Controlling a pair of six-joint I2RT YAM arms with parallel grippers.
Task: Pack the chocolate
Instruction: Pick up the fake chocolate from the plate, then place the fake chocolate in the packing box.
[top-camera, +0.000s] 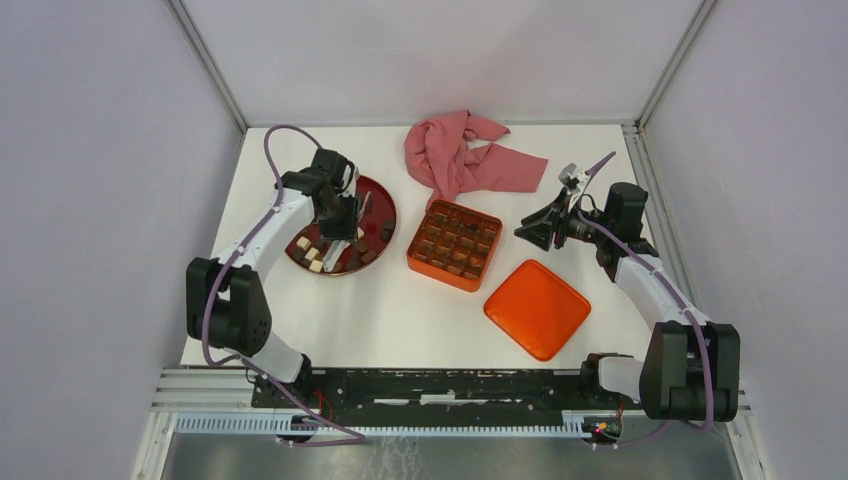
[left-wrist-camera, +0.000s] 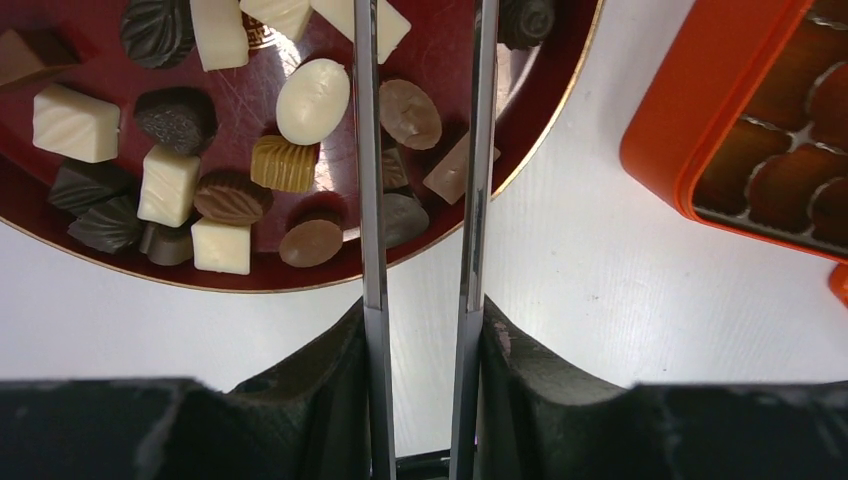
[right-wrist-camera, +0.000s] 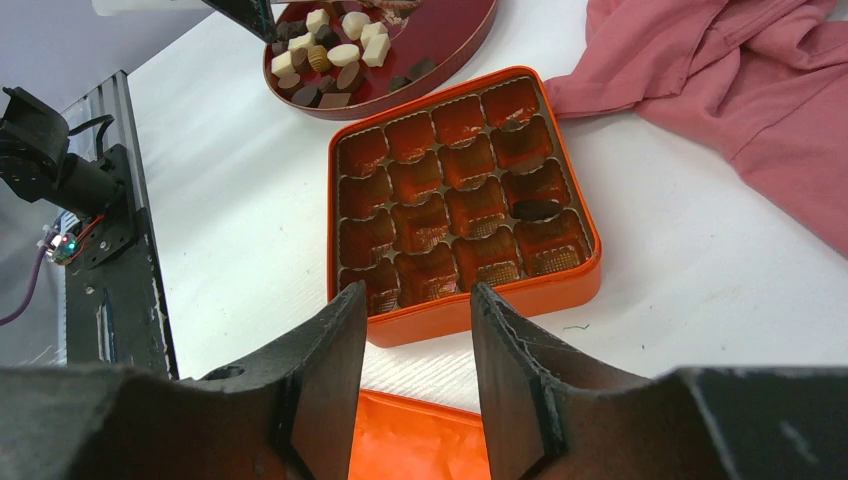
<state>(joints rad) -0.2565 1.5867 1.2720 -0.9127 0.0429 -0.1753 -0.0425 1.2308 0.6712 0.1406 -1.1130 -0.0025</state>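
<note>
The chocolate (left-wrist-camera: 312, 100) lies as several dark, tan and cream pieces on the round dark-red plate (left-wrist-camera: 525, 85), which also shows in the top view (top-camera: 386, 203). My left gripper (top-camera: 343, 235) hovers over the plate's near right part. Its thin metal fingers (left-wrist-camera: 367, 150) stand apart with a milk-brown oval piece (left-wrist-camera: 410, 112) lying loose between them. The orange gridded tin (top-camera: 411, 257) sits right of the plate. One dark piece (right-wrist-camera: 537, 209) seems to lie in a cell. My right gripper (right-wrist-camera: 415, 300) is open and empty, above the table right of the tin (right-wrist-camera: 480, 312).
The orange lid (top-camera: 537, 308) lies flat in front of the tin and my right gripper (top-camera: 527, 232). A pink cloth (top-camera: 460, 155) is bunched behind the tin. White walls enclose the table on three sides.
</note>
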